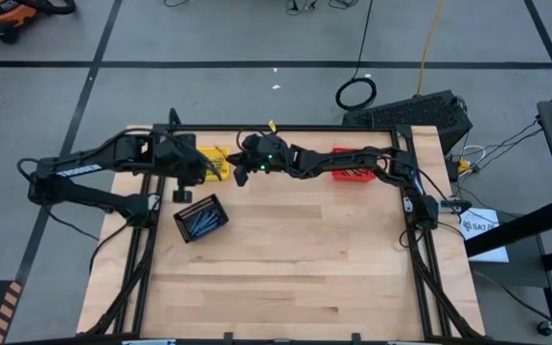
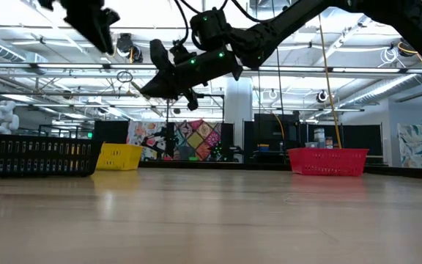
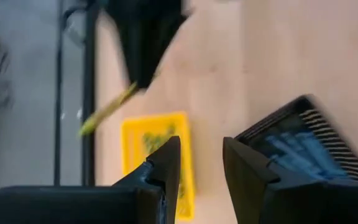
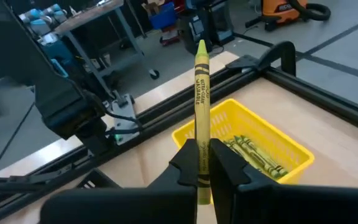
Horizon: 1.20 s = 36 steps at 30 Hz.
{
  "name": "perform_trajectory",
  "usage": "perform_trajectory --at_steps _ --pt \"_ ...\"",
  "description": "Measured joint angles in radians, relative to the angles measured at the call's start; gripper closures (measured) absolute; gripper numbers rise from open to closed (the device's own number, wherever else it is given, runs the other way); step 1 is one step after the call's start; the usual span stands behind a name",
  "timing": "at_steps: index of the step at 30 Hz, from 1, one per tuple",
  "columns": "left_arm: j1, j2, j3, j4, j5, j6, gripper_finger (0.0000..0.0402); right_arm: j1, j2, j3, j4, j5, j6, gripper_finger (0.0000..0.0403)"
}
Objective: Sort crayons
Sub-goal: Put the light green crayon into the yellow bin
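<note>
Pinching a yellow crayon (image 4: 200, 93) upright between its fingers, your right gripper (image 4: 202, 163) hovers above the yellow basket (image 4: 291, 149), which already has green crayons (image 4: 253, 154) lying in it. Your left gripper (image 3: 201, 165) hangs nearby with its fingers parted and nothing between them, over the table (image 1: 305, 268) between that basket and the black basket (image 1: 202, 219) of blue crayons (image 1: 200, 221). You'll find the red basket (image 1: 352, 165) further right.
</note>
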Motion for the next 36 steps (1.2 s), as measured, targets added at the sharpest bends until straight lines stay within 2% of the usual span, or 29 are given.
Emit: perform_trajectory --at_steps 3,6,13,20,30,36 --pt "0.052 -0.036 -0.073 0.035 -0.045 -0.028 0.0289 -0.009 0.000 0.000 0.000 0.002 0.000 0.0403" --pt "0.104 -0.081 -0.152 0.133 -0.041 -0.038 0.0288 -0.016 0.000 0.000 0.000 0.007 -0.012 0.0403" --pt "0.224 -0.175 -0.316 0.299 0.035 -0.040 0.0288 -0.022 0.000 0.001 0.046 0.005 -0.049 0.0403" --pt "0.313 -0.219 -0.383 0.426 0.144 -0.042 0.0288 -0.023 0.000 0.002 0.093 0.003 -0.095 0.0403" --pt "0.521 -0.241 -0.483 0.578 0.358 -0.131 0.0288 -0.023 0.000 0.002 0.127 0.002 -0.132 0.0403" --pt "0.599 -0.241 -0.498 0.692 0.588 -0.220 0.0288 -0.023 0.000 0.002 0.151 0.001 -0.176 0.0403"
